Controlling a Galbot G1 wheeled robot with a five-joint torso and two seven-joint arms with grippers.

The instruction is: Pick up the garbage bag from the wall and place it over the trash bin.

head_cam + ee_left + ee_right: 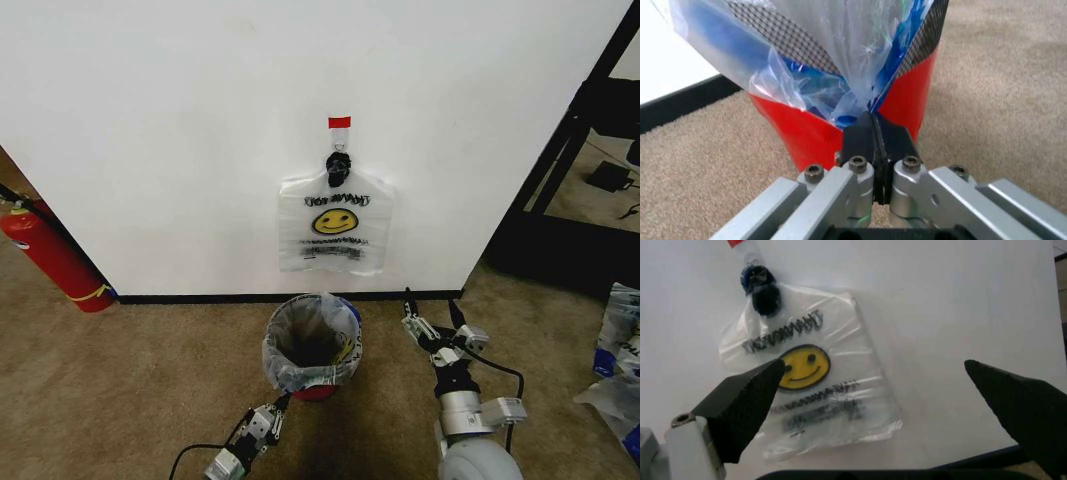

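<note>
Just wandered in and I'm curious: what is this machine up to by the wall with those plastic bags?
A translucent white smiley-face bag hangs from a black hook on the plain white wall. The right tool, open, is raised toward it. Below, the round black mesh bin with a red base already wears a plastic liner, and the left tool is shut, pinching that liner's lower edge at the bin's side.

Trash bin (pixel 312 345) blocks floor under garbage bag (pixel 334 220).
</note>
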